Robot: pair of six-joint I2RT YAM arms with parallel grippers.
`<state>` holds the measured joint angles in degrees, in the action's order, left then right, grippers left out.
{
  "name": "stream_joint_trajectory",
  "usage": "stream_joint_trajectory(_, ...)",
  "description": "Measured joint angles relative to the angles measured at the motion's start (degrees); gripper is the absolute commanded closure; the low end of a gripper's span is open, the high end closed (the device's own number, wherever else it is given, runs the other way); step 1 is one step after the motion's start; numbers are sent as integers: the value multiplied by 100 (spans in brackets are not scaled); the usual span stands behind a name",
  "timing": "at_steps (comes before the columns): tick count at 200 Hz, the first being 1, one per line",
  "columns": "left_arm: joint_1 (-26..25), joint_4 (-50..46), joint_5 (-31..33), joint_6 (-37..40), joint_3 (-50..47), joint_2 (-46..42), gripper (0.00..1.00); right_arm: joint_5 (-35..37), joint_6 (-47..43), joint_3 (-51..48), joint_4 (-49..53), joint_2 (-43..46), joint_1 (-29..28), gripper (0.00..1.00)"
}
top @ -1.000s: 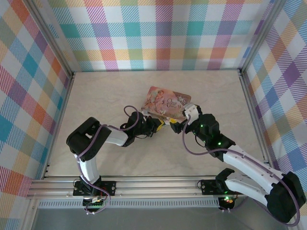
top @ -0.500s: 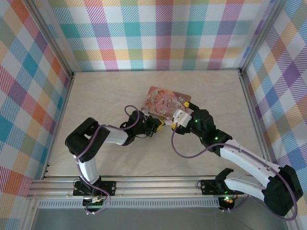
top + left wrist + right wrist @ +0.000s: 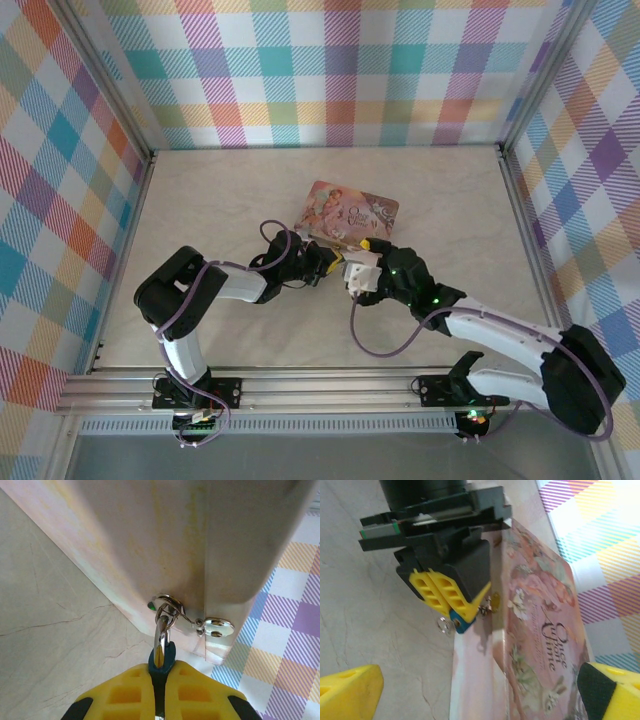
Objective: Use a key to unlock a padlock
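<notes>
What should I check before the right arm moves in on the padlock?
1. Left tool shut on the padlock: ok.
2. Shackle hooked through the loop on the tin: ok.
3. Right tool open: ok.
4. Key in the right tool: not ok, nothing sits between its fingers.
5. Key located: cannot tell.
6. Keyhole turned toward the right tool: cannot tell.

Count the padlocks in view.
1. The padlock is pinched between the shut left gripper's fingers, its shackle up against the tin. Another could be hidden behind the tin or the arms.
</notes>
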<state>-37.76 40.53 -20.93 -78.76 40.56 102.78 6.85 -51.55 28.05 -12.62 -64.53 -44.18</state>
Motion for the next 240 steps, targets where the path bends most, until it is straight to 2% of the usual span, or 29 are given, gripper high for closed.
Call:
stream_joint_trajectory(55,-4,-11,0,-52,13,0,100,2,363,-48,-822,-890,-146,16)
stream_joint_trajectory(78,-4,-11,0,-81,15,0,100,42,509,-76,-1027,-1056,-160,21)
stream_joint_trajectory(141,-4,-11,0,-118,15,0,100,208,778,-144,-1252,-1384,-162,43)
stream_joint_trajectory(206,-4,-11,0,-120,15,0,100,411,925,-138,-1453,-1655,-162,57)
stream_joint_trajectory(240,-4,-11,0,-120,15,0,100,466,962,-127,-1478,-1731,-162,59)
